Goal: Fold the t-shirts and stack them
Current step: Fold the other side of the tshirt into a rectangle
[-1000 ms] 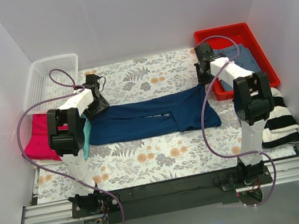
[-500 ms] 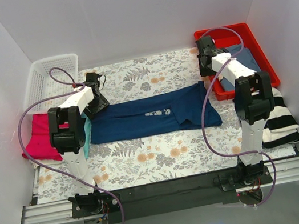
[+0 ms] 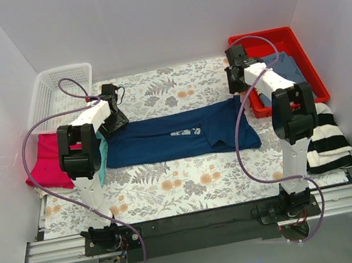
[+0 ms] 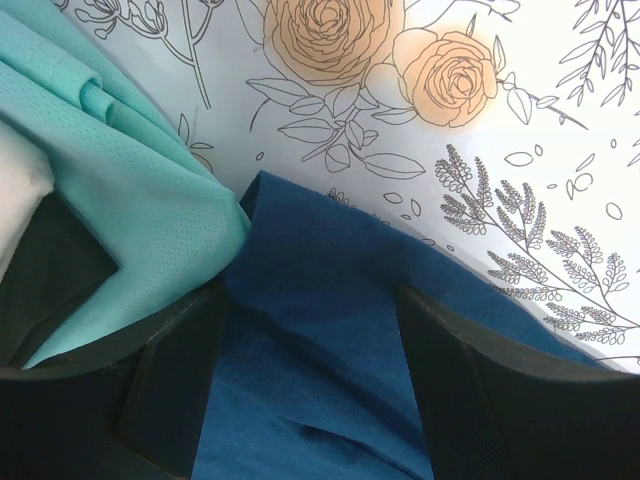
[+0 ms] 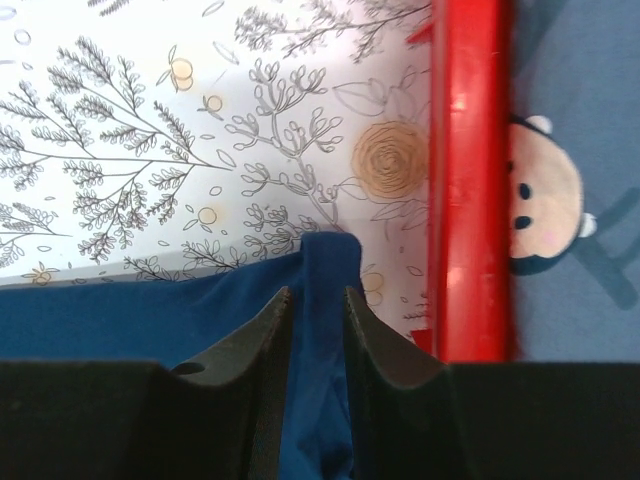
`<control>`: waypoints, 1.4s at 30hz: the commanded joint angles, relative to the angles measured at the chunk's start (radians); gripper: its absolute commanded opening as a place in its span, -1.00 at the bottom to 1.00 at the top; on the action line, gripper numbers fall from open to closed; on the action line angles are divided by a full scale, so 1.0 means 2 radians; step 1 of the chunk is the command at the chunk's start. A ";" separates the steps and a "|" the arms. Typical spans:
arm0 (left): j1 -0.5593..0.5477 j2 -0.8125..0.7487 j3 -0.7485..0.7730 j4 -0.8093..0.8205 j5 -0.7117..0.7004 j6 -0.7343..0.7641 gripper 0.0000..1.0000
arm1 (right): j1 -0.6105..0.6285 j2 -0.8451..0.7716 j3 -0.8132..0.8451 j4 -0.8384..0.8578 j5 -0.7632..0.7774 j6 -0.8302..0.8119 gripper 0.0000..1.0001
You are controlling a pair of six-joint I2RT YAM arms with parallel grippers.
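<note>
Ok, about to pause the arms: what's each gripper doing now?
Left gripper: open over the navy shirt.
Right gripper: slightly open above the navy shirt.

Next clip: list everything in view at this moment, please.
navy t-shirt: one, dark blue, folded into a long band across mid-table
red-pink t-shirt: one, left edge
teal t-shirt: one, at the navy one's left end
blue-grey t-shirt: one, cartoon print, in the tray
striped shirt: one, black and white, near right
basket: one, white, far left
tray: one, red, far right
tablecloth: one, floral
left pincer: one, black, wide open over the navy left end
right pincer: one, black, slightly open above a navy fold
</note>
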 commanded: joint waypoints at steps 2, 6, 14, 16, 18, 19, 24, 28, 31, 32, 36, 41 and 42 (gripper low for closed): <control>0.003 0.050 -0.033 -0.014 -0.008 -0.007 0.34 | 0.003 0.024 0.027 0.000 -0.013 -0.010 -0.34; 0.003 0.050 -0.037 -0.014 -0.008 -0.009 0.34 | 0.005 0.040 0.029 -0.001 -0.004 -0.008 -0.34; 0.003 0.047 -0.041 -0.014 -0.008 -0.011 0.34 | 0.005 0.043 0.026 -0.012 0.062 -0.004 -0.89; 0.003 0.048 -0.043 -0.013 -0.008 -0.010 0.34 | 0.005 0.039 0.025 -0.012 0.074 -0.004 -0.97; 0.003 0.048 -0.044 -0.013 -0.007 -0.011 0.34 | 0.004 0.036 0.024 -0.013 0.092 -0.001 -0.97; 0.003 0.048 -0.045 -0.013 -0.007 -0.011 0.34 | 0.003 0.033 0.023 -0.013 0.095 -0.001 -0.97; 0.003 0.049 -0.051 -0.013 -0.009 -0.014 0.34 | 0.001 0.019 0.020 -0.013 0.129 0.011 -0.97; 0.004 0.051 -0.055 -0.013 -0.009 -0.017 0.34 | -0.005 0.005 0.016 -0.013 0.147 0.020 -0.97; 0.004 0.053 -0.056 -0.014 -0.011 -0.018 0.34 | -0.008 -0.001 0.015 -0.013 0.160 0.025 -0.97; 0.004 0.053 -0.057 -0.014 -0.013 -0.020 0.34 | -0.009 -0.003 0.014 -0.013 0.165 0.027 -0.97; 0.007 0.052 -0.053 -0.015 -0.018 -0.021 0.34 | -0.015 -0.015 0.014 -0.013 0.181 0.035 -0.97; 0.009 0.052 -0.034 -0.018 -0.029 -0.021 0.34 | -0.024 -0.009 0.044 -0.013 0.163 0.034 -0.97; 0.010 0.053 -0.030 -0.017 -0.029 -0.017 0.34 | -0.026 0.004 0.050 -0.014 0.154 0.032 -0.97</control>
